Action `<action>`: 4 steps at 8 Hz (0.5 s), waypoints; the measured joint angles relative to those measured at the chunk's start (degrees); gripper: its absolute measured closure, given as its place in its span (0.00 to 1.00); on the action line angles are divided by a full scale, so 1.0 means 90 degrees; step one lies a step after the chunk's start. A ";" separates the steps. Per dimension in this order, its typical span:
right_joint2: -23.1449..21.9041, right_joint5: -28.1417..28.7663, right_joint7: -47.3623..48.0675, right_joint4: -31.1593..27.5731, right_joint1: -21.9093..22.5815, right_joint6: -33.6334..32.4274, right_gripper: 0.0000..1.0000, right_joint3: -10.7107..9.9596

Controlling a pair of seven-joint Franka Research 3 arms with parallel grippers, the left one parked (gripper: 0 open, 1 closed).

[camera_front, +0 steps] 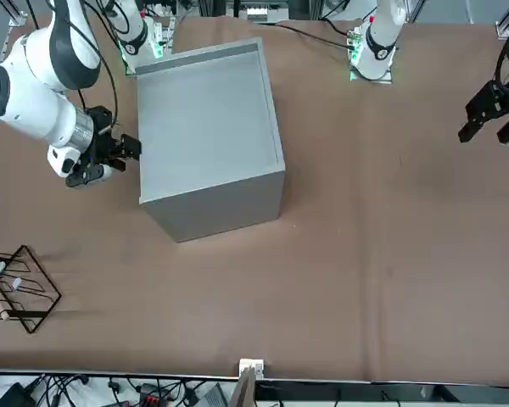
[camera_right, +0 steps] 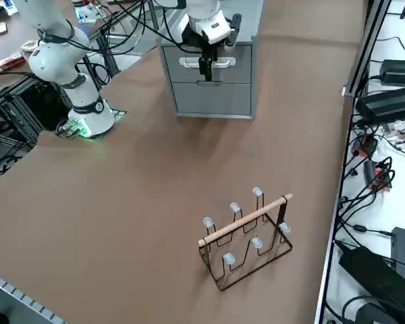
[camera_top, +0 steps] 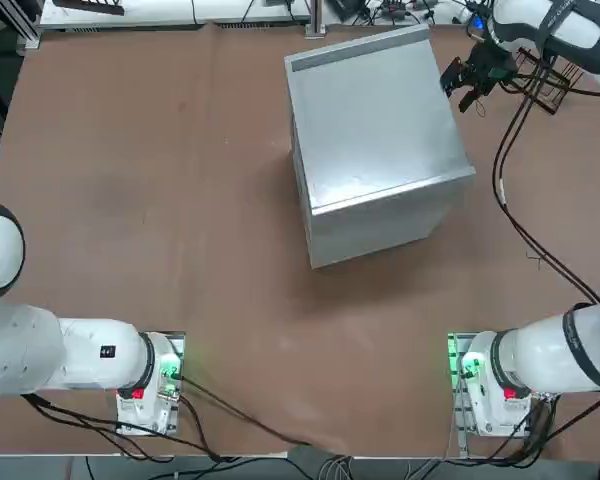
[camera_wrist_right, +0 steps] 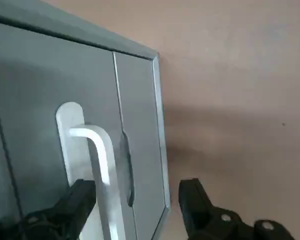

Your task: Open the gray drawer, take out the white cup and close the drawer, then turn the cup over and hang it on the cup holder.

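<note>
I am aligning the pincer (camera_wrist_right: pixel 137 207), spread wide, with the gray drawer's white handle (camera_wrist_right: pixel 105 165) for opening; gripping it is coming next.

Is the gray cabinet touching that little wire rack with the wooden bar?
Apart: the right side view shows bare tabletop between the cabinet and the rack.

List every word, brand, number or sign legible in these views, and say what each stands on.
None can be read.
The small dark mark on the left arm's white housing: too small to read.
The gray cabinet bears no visible text.
</note>
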 joint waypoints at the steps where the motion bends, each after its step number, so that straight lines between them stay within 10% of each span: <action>1: 0.0010 0.0010 -0.0018 0.0000 -0.0005 0.0000 0.00 -0.0016; 4: 0.0107 0.0110 -0.0087 -0.0001 -0.0067 -0.0001 0.00 -0.0048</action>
